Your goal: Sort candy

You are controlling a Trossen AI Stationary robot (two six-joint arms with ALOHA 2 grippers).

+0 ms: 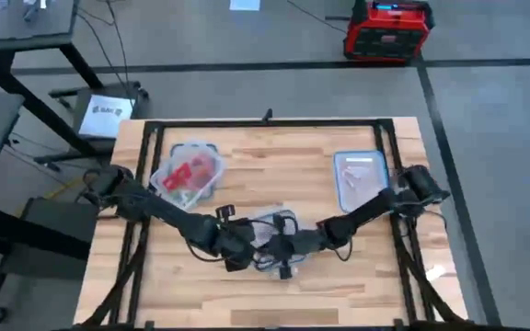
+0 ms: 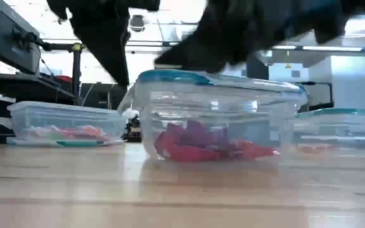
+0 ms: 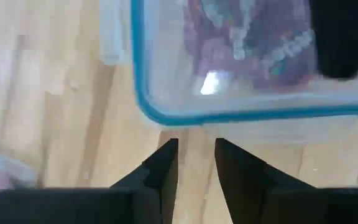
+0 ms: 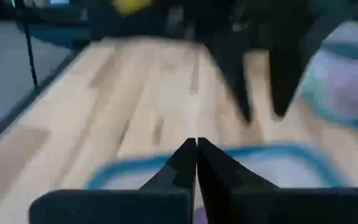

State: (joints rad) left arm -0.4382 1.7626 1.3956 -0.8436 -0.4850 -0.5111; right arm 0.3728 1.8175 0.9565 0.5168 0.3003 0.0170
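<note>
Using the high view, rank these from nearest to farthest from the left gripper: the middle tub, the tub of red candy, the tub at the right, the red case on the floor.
From the left gripper:
1. Middle tub, right beside it at table centre.
2. Tub of red candy, back left.
3. Right tub, back right.
4. Red case, on the floor beyond the table.

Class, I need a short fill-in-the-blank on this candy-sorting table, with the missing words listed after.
1. The table holds ___ clear tubs.
2. The right pincer is ___.
3. Both pincers meet over the ___ tub.
4. The left pincer has a ___ between its fingers.

Missing words: three; shut; middle; gap
</note>
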